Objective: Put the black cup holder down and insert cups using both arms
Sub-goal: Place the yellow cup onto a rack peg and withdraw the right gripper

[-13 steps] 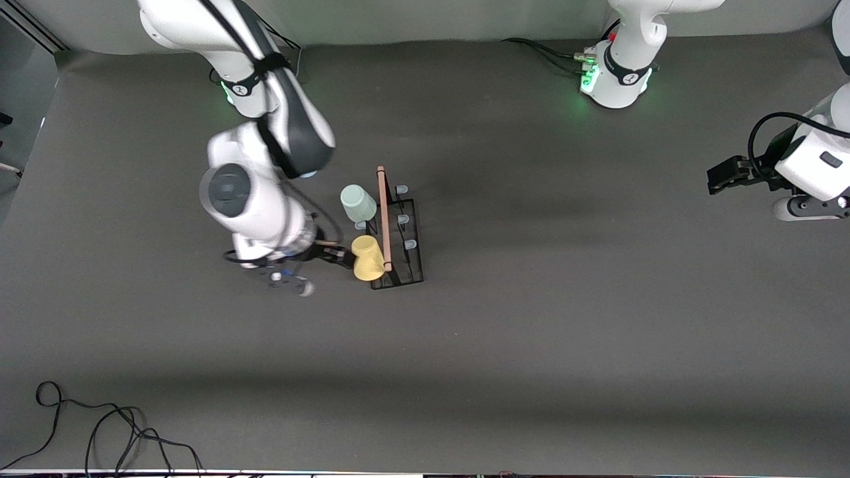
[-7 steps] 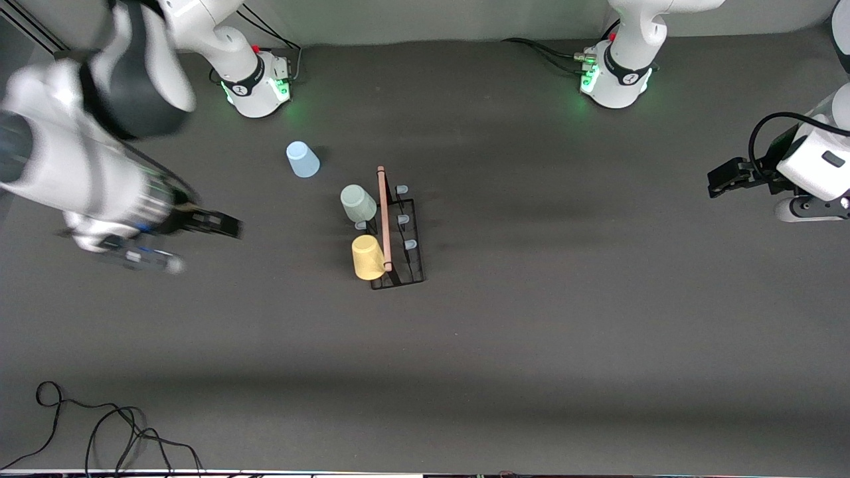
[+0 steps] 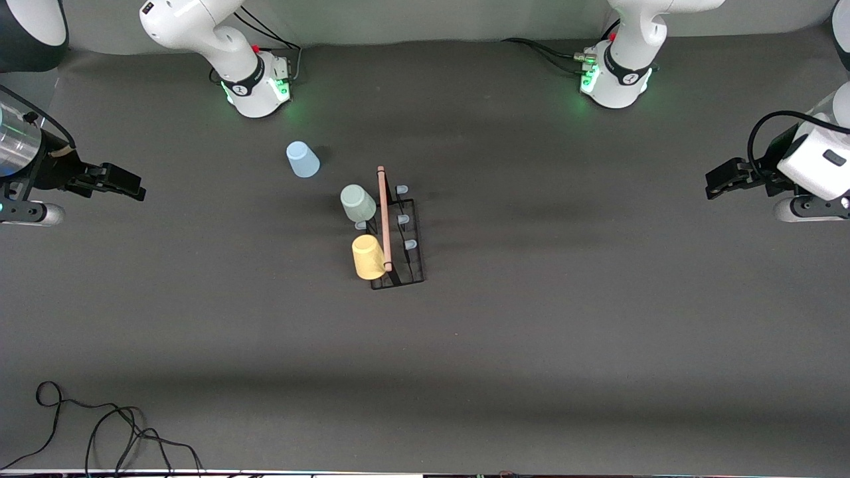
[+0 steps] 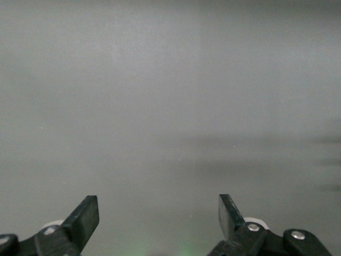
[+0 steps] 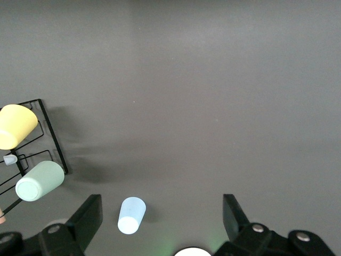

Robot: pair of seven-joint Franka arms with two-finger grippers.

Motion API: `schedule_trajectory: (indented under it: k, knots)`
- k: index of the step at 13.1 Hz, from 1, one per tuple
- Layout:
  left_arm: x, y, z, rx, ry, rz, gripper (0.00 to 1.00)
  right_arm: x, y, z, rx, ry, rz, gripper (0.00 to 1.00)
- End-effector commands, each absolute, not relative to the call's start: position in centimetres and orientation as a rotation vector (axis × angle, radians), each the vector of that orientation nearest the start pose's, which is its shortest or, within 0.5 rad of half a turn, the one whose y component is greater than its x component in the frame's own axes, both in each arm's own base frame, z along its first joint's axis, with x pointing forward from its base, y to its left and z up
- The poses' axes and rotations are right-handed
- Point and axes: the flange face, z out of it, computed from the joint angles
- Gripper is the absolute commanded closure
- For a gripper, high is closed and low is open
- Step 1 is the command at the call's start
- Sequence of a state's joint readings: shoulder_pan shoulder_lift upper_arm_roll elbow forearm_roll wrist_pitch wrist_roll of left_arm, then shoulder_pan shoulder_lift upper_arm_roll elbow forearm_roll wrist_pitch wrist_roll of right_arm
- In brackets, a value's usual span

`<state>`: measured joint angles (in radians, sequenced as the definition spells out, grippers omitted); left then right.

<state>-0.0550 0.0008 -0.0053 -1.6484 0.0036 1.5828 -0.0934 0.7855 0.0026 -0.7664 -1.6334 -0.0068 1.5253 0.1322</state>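
Right gripper (image 5: 162, 216) with fingers (image 5: 88, 216) spread wide, hanging over bare dark table (image 5: 213, 96), nothing between the jaws. Black cup holder (image 5: 40, 144) partly cut by frame edge, only its wire base and one pale-tipped prong (image 5: 9, 159) showing. Yellow cup (image 5: 16, 125) mounted tilted on holder, green cup (image 5: 40, 180) mounted beside it. Blue cup (image 5: 131, 215) stands apart from holder, upside down on table, at about 4 o'clock from green cup. White round base (image 5: 193, 252) of arm peeks in at frame edge
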Motion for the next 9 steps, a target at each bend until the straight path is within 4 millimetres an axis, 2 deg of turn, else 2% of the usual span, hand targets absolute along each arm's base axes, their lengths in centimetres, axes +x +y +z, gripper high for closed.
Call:
schedule_trajectory:
  k: [1,9]
  knots:
    - [54.87,-3.44,59.43,-3.142,-0.029,0.099,0.0,54.92,1.1,58.86,-3.18,0.144,0.18,0.0]
    - [54.89,-3.44,59.2,-3.141,-0.029,0.106,0.0,55.0,2.04,58.54,-3.187,0.138,0.188,0.0]
